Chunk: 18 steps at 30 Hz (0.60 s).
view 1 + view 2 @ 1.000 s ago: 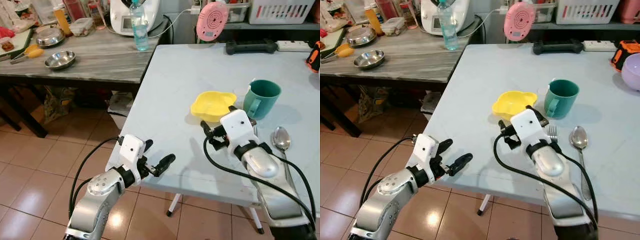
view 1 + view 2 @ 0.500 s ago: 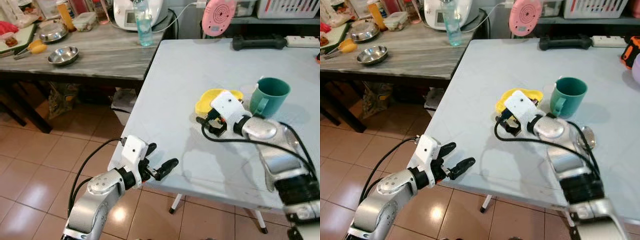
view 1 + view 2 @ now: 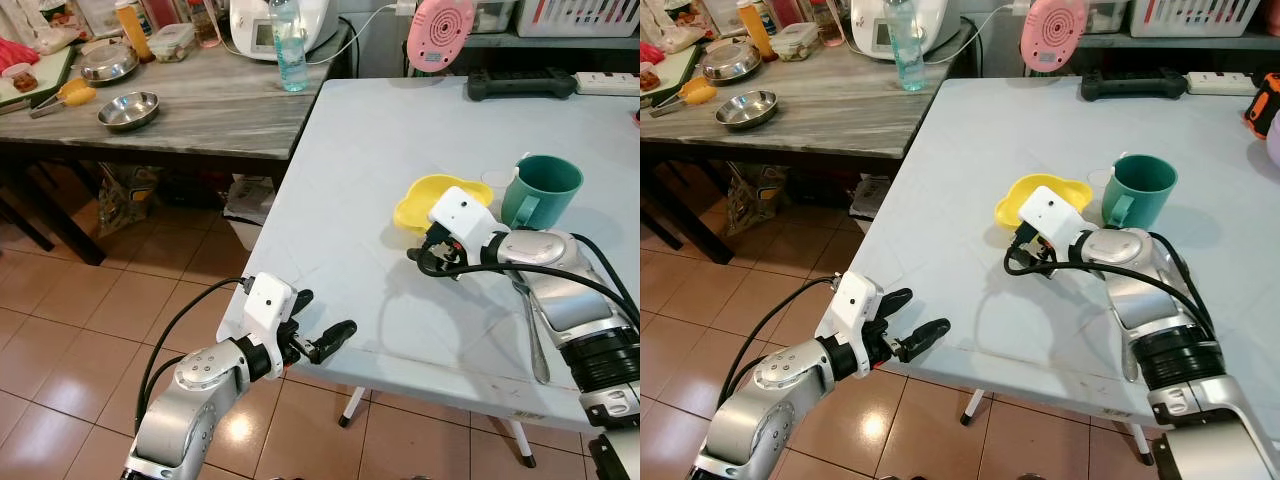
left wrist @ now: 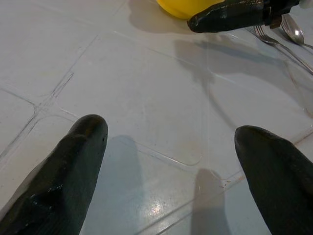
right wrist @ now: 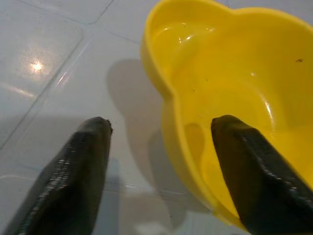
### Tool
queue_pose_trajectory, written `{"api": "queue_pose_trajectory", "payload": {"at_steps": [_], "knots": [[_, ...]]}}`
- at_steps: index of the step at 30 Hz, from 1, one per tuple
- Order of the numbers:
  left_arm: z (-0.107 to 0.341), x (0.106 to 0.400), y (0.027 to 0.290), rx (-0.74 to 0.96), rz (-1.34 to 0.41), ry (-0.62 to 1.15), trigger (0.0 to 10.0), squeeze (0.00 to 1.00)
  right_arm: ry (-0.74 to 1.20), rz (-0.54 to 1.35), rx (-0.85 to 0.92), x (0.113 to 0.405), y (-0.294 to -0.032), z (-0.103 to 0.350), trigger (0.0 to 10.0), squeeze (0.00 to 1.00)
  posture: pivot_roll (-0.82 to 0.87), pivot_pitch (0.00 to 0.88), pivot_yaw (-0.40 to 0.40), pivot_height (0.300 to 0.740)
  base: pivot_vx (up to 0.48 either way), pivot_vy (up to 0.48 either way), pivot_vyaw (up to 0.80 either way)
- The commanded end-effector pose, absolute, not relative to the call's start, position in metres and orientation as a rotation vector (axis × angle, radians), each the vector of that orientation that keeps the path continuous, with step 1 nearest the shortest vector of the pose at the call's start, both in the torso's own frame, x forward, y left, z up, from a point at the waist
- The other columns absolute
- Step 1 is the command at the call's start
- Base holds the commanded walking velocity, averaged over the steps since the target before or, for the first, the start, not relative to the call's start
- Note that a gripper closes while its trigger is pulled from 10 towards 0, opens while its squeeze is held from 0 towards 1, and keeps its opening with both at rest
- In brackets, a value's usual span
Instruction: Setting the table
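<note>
Right tool (image 3: 425, 254), left eye view: black fingers spread at the near rim of the yellow lobed plastic bowl (image 3: 425, 202), low over the pale grey counter (image 3: 380, 140). Bowl sits just beside the green mug (image 3: 541, 190); a metal fork and spoon (image 3: 530, 330) lie behind the right forearm, partly hidden. Left tool (image 3: 322, 325) hovers at the counter's near left edge, fingers apart, holding nothing. A grey wooden side counter (image 3: 190, 105) to the left carries a small steel bowl (image 3: 130, 108) and a clear water bottle (image 3: 290, 50).

Right eye view: same layout; a pink round device (image 3: 1052, 35) stands at the counter's far edge.

Left wrist view: left tool's two fingertips (image 4: 80, 161) wide apart above bare counter surface; the right tool's finger, bowl edge, fork and spoon show beyond.

Right wrist view: right tool straddles the bowl wall, one finger (image 5: 80, 166) outside over the counter, the other (image 5: 257, 171) over the bowl's interior; contact cannot be told.
</note>
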<state>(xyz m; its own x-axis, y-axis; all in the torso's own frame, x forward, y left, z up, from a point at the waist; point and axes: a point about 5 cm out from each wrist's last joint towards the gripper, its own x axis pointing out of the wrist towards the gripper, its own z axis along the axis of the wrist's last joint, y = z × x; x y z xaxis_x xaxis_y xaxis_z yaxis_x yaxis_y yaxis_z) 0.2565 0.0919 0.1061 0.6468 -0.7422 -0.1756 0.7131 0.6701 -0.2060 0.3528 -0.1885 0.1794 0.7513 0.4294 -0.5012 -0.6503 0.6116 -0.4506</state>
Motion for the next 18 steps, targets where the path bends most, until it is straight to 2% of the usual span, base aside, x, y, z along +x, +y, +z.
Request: {"api": "queue_pose_trajectory", "payload": {"at_steps": [1,18], "knots": [[0.1063,0.2554,0.0949,-0.109,-0.828,0.262,10.0,0.00,0.379,0.661,-0.668,0.3526,-0.1865,0.1776,0.0,0.00,-0.17,0.119,0.140,0.740,0.000,0.000,0.00],[0.1047,0.2568,0.0930,-0.100,-0.831,0.275,10.0,0.00,0.336,0.670,-0.768,0.3518,-0.1882,0.1747,0.0,0.00,-0.17,0.112,0.144,0.740,0.000,0.000,0.00]]}}
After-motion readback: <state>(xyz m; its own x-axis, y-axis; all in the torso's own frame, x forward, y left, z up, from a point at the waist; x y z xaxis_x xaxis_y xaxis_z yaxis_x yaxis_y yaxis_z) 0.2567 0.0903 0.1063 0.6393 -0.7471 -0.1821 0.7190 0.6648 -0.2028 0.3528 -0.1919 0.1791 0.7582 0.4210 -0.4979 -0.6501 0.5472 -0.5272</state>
